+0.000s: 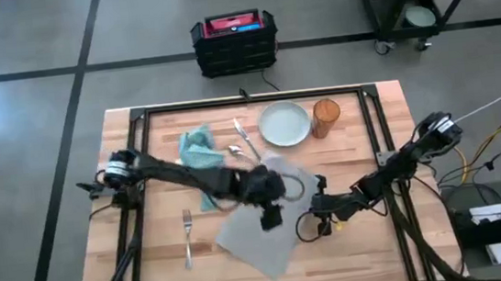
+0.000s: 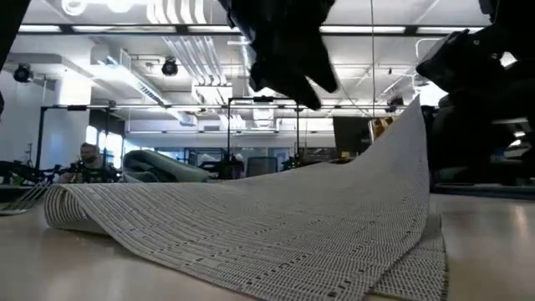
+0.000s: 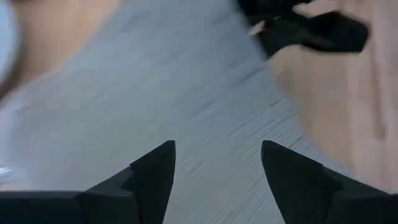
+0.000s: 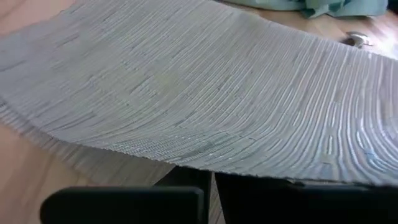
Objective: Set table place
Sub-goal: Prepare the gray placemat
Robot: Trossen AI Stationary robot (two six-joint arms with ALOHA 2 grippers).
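Note:
The grey woven placemat (image 1: 258, 237) lies askew in the middle of the table (image 1: 381, 248), its right side raised (image 2: 410, 125). My right gripper (image 1: 316, 212) is shut on that raised side. My left gripper (image 3: 217, 146) hovers open over the mat's middle (image 1: 271, 210), touching nothing. A teal napkin (image 1: 200, 151), a spoon (image 1: 234, 149), a knife (image 1: 246, 137), a pale plate (image 1: 284, 123) and an amber glass (image 1: 326, 117) sit along the far side. A fork (image 1: 188, 236) lies at the near left. My right gripper holds the placemat by its right edge (image 4: 261, 171), coming roughly level from the table's right. The mat's edge covers the fingertips, so the pinch itself is hidden. That side is lifted and curves down to the left part (image 2: 100, 209), which rests on the table.
A black crate (image 1: 234, 41) stands on the floor beyond the table's far edge. The black frame (image 1: 247, 101) runs around the work area. Bare wood shows at the near right and near left of the mat.

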